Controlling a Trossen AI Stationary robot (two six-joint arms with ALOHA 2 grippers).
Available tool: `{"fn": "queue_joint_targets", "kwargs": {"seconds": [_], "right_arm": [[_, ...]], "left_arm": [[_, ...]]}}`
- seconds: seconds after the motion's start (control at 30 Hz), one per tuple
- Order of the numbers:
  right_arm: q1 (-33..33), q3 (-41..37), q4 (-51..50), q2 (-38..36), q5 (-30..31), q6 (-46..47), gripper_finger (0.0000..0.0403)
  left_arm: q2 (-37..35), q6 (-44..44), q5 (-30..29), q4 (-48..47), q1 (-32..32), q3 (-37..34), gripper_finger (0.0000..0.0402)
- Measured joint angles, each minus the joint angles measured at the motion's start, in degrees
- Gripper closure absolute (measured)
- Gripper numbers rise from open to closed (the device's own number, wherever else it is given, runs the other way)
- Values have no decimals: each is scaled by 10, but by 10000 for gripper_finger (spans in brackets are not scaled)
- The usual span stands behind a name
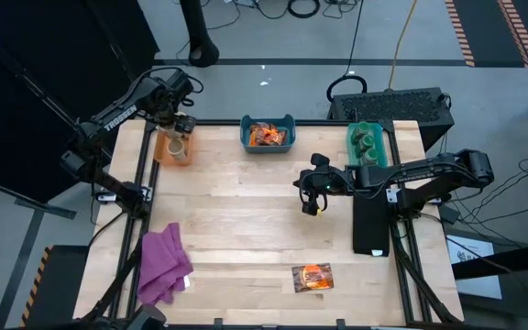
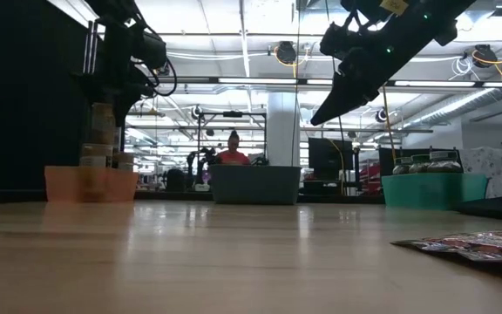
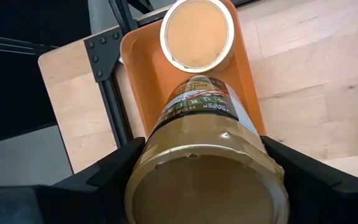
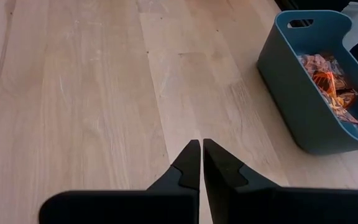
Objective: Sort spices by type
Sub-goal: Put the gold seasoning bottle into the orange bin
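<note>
Left gripper (image 3: pixel 204 177) grips a tan cream-topped jar (image 3: pixel 207 168) over the far-left orange plastic bin (image 1: pixel 173 147); right gripper (image 1: pixel 312 203) closed, empty. One flat orange printed packet (image 1: pixel 313 277) remains near.

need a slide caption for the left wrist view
Left hand holds a tan jar above the orange bin, where another cream-topped jar already stands.
</note>
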Motion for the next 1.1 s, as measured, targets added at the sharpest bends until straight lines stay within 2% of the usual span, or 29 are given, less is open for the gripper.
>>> {"fn": "queue_joint_targets", "kwargs": {"seconds": [0.27, 0.6, 1.1], "right_arm": [[0, 0, 0, 0, 0, 0, 403], [0, 0, -1, 0, 0, 0, 403], [0, 0, 0, 0, 0, 0, 403]], "left_arm": [[0, 0, 0, 6, 0, -4, 118], [0, 15, 2, 62, 4, -85, 118], [0, 16, 21, 77, 12, -87, 118]]}}
